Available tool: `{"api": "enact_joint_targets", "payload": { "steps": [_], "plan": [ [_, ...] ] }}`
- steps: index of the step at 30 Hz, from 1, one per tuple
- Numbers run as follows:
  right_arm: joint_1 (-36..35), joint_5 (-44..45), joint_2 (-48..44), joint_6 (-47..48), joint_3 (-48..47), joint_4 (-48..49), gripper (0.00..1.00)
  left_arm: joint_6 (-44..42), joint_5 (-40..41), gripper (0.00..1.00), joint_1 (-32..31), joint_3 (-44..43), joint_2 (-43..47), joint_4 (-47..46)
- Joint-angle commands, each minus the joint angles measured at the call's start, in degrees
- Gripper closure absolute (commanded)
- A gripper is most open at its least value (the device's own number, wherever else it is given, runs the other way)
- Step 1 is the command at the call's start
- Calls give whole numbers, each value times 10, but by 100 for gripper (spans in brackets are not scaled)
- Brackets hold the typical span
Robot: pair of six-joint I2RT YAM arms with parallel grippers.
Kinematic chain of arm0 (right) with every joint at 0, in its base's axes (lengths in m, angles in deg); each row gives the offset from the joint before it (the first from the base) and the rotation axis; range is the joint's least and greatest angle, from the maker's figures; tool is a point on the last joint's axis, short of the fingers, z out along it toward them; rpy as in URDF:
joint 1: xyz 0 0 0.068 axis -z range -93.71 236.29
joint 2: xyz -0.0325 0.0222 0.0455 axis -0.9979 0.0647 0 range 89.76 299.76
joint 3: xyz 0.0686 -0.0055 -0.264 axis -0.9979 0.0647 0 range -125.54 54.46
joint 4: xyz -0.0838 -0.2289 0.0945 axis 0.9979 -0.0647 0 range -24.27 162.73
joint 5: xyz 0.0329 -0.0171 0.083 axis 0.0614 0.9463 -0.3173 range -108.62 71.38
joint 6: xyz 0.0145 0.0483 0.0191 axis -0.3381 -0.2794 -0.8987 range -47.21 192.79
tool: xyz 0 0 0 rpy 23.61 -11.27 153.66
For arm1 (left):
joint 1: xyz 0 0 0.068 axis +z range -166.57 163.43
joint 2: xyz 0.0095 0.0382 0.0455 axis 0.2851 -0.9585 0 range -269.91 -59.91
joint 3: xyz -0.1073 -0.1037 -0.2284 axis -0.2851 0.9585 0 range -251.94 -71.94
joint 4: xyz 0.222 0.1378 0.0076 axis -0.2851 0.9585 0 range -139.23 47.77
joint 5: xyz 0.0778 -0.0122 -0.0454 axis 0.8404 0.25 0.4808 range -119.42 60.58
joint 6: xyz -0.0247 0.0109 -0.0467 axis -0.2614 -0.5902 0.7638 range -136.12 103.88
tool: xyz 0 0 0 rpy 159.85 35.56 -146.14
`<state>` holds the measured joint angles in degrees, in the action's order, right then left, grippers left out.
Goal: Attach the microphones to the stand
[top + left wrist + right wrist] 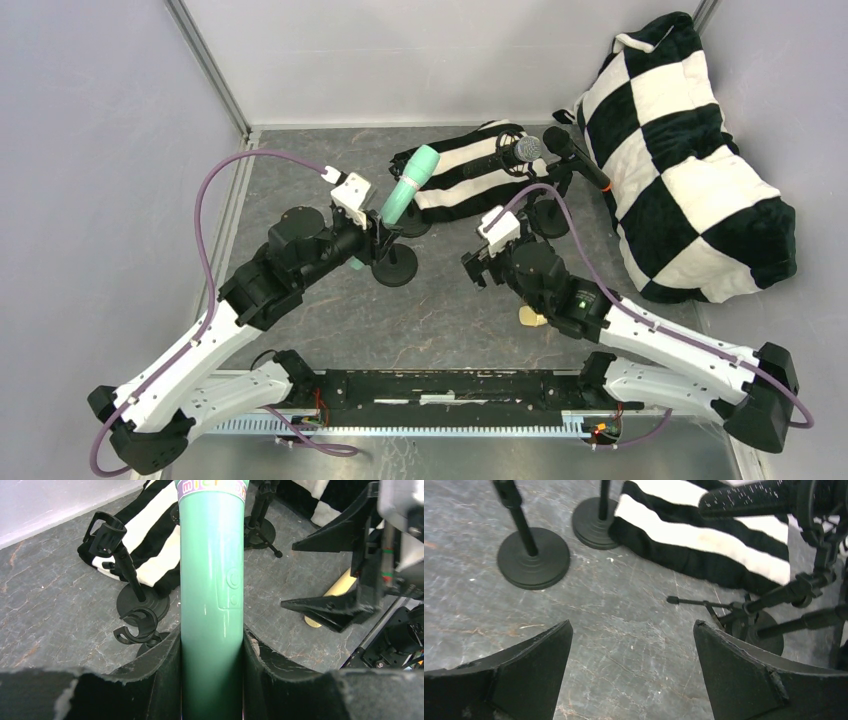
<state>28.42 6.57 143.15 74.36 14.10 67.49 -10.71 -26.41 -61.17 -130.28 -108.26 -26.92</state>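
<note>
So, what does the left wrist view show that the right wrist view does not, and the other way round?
Only the left wrist view: the mint green microphone gripped in the left pincer, two empty stand clips, and the cream-yellow microphone lying on the table. Only the right wrist view: a black microphone up on a stand. Both: the right pincer open with nothing between its fingers, the black-and-white striped cloth, the round stand bases and the grey table.
</note>
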Motion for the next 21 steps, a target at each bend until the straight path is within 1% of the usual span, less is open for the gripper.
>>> {"api": "enact_joint_targets", "payload": {
  "steps": [1, 3, 6, 7, 11, 13, 17, 21],
  "plan": [
    [57, -36, 22, -77, -32, -30, 2, 20, 12, 98, 1, -2, 8, -42],
    [84, -97, 34, -104, -53, -33, 2, 22, 15, 98, 1, 1, 11, -46],
    [94, -171, 26, -159, -58, 23, 2, 32, 13, 98, 2, 10, 19, -65],
    [98, -192, 20, -202, -55, 46, 2, 38, 9, 98, 2, 12, 19, -71],
    [100, -262, 9, -318, -29, 209, 2, 57, -14, 98, 1, 17, 24, -98],
    [100, -269, 15, -366, -24, 275, 2, 66, -24, 98, 1, 24, 25, -116],
    [101, -255, 32, -435, -23, 356, 2, 69, -43, 98, 2, 30, 25, -136],
    [100, -214, 47, -504, -10, 443, 2, 69, -56, 98, 2, 36, 22, -146]
  ]
}}
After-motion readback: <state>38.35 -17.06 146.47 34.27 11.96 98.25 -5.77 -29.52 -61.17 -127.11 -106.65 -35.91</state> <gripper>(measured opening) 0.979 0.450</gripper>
